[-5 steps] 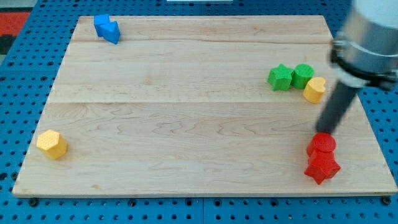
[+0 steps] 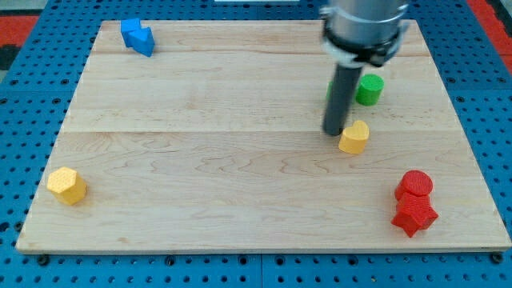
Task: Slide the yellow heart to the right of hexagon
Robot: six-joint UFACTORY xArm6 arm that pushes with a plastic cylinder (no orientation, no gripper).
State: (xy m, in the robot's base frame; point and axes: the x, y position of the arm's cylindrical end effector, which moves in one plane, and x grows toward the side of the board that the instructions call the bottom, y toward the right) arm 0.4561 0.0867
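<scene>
Pushing risk: my tip sits just left of yellow heart, no fingers on rig; push from this side sends it away from yellow hexagon.

Tip sits just left of yellow heart; green cylinder above; yellow hexagon far left on board.

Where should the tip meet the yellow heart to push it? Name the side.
Press the yellow heart on its upper-right flank, probably: the yellow hexagon lies far toward the view's lower left, so push from the opposite side. My tip now stands at the heart's left and must go round first.
</scene>
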